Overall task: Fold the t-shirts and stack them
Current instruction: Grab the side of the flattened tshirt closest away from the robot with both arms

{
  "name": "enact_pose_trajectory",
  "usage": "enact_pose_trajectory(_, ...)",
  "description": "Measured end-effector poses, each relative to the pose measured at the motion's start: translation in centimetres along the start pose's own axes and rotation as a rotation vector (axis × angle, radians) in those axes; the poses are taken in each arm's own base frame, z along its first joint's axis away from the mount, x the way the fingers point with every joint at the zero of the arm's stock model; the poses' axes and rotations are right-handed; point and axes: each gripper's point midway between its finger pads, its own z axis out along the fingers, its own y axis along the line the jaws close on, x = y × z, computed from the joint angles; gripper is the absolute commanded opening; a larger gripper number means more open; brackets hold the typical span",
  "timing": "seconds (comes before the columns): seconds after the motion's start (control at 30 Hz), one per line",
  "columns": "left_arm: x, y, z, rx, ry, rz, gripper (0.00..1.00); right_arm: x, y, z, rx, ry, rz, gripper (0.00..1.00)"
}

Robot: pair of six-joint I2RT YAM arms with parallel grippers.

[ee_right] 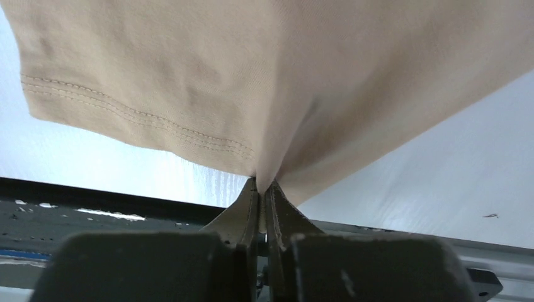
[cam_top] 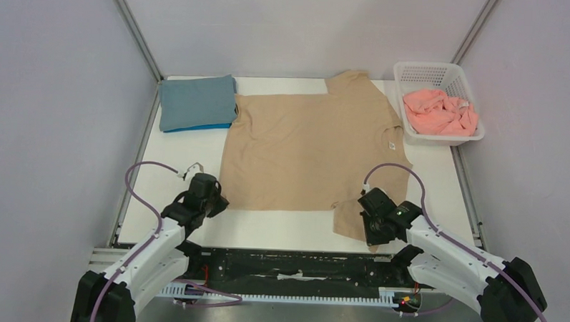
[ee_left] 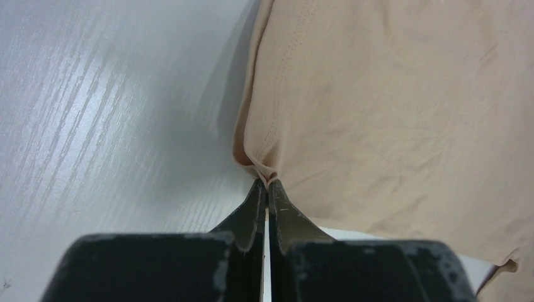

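The tan t-shirt (cam_top: pixel 311 151) lies spread flat in the middle of the table, its neck toward the right. My left gripper (cam_top: pixel 220 202) is shut on its near left corner, a pinch of tan cloth (ee_left: pixel 267 173) between the tips. My right gripper (cam_top: pixel 362 217) is shut on the near sleeve; tan fabric (ee_right: pixel 271 94) hangs from the tips in the right wrist view. The folded slate-blue t-shirt (cam_top: pixel 197 101) lies on the folded bright blue t-shirt (cam_top: pixel 197 127) at the back left. The salmon-pink t-shirt (cam_top: pixel 440 113) lies crumpled in the basket.
The white slatted basket (cam_top: pixel 428 69) stands at the back right corner. Metal frame posts and grey walls close in the table on both sides. A black rail (cam_top: pixel 293 265) runs along the near edge between the arm bases.
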Motion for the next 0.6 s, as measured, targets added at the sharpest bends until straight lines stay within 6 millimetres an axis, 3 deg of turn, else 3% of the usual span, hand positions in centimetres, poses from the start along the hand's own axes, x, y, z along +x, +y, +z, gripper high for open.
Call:
enact_pose_trajectory(0.4, 1.0, 1.4, -2.6, -0.046, 0.054, -0.002, 0.02, 0.6, 0.2, -2.8, -0.052, 0.003, -0.047, 0.00)
enact_pose_trajectory(0.6, 1.1, 0.4, -4.1, 0.039, 0.046, -0.043, 0.02, 1.1, 0.1, -3.6, -0.068, 0.012, -0.064, 0.00)
